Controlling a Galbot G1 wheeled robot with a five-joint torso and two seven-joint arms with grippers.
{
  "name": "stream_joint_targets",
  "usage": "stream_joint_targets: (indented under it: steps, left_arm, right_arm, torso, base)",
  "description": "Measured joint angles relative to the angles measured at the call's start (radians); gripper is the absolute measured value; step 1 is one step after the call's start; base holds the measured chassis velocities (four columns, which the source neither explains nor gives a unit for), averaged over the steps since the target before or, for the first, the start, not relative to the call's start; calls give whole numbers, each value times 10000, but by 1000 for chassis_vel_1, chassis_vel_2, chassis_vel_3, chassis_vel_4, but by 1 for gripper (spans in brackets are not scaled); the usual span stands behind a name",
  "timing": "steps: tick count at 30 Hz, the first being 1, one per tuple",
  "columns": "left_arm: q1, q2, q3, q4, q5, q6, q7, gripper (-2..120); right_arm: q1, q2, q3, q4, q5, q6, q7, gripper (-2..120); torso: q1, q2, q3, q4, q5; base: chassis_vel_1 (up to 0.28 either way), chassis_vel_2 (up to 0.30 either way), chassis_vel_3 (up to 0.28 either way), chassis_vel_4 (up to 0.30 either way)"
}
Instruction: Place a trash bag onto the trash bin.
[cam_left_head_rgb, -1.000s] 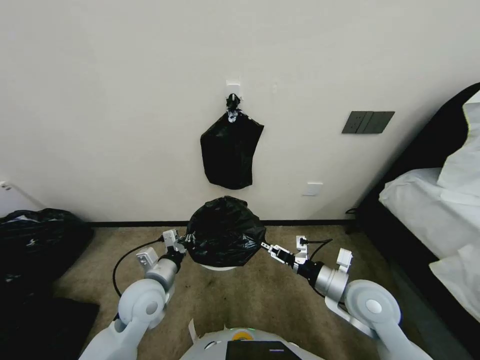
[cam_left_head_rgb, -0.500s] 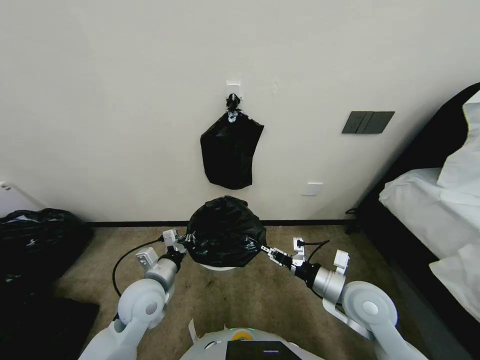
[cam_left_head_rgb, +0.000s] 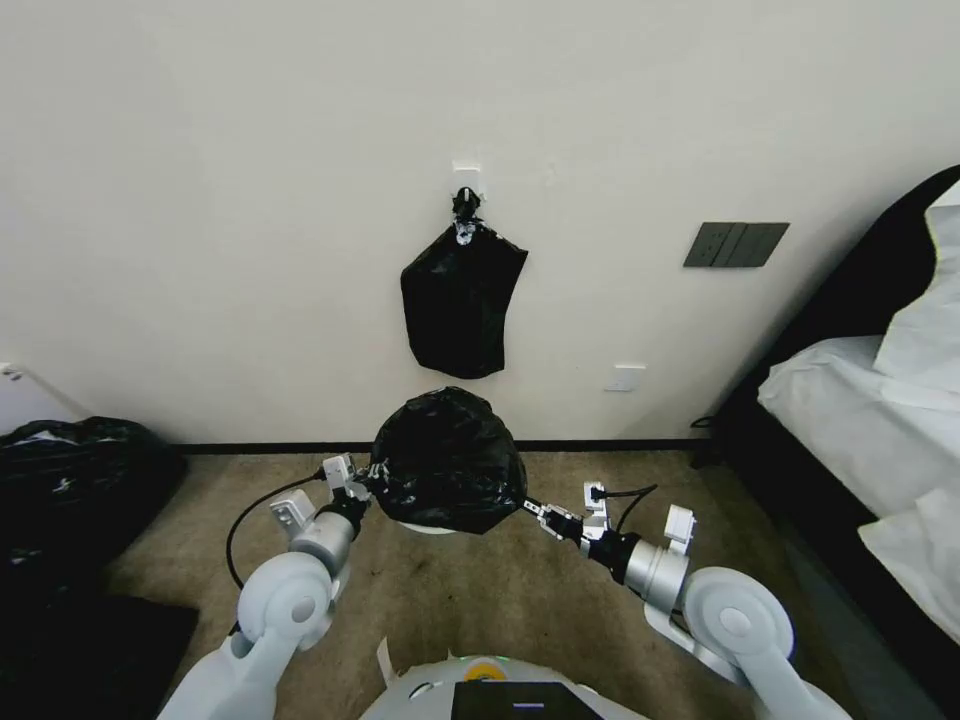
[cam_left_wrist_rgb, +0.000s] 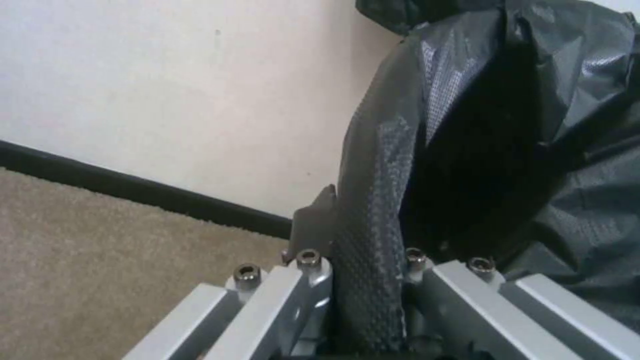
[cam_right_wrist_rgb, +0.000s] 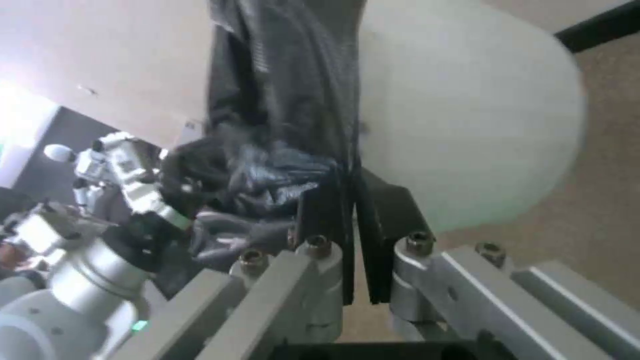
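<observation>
The right gripper (cam_right_wrist_rgb: 352, 200) has its dark fingers (cam_right_wrist_rgb: 320, 220) pinched together on a fold of the trash bag (cam_right_wrist_rgb: 287, 90), whose black plastic stretches away from them in tight pleats. Just beside the fingers lies the cream-white wall of the trash bin (cam_right_wrist_rgb: 467, 125), above tan carpet (cam_right_wrist_rgb: 600, 200). Farther off, the left gripper (cam_right_wrist_rgb: 143, 192) meets the bag's crumpled far edge.

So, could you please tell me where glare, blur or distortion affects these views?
Head view: wide-angle bending at the edges, even light, soft sheen on the trash bag. Left wrist view: the bag's embossed film is sharp nearby, the carpet soft. Right wrist view: blurred overall, the trash bin washed out, bright glare at one edge.
</observation>
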Motion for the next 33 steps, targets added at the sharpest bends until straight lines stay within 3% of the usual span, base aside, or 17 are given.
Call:
stream_joint_targets:
  steps: [17,25,33]
  left_arm:
    - [48,11,76,-126,-152,67,-120,3]
    - [-254,81,10,177,-219,109,-303,3]
    - [-831,7,164,625,-237,250,-730,3]
  right_arm:
    - [408,-70,-1006,-617,-1445,343,-303,6]
    - [209,-214,-773,-301,-2032,495,-309,6]
    - [-311,-460,-83,468,-2478,547,-308,32]
  torso:
    - [0,0,0,1,0]
    - [0,0,0,0,0]
    - [0,0,0,-1,0]
  base:
    - [0,0,0,0]
    - [0,0,0,0]
    - [0,0,0,0]
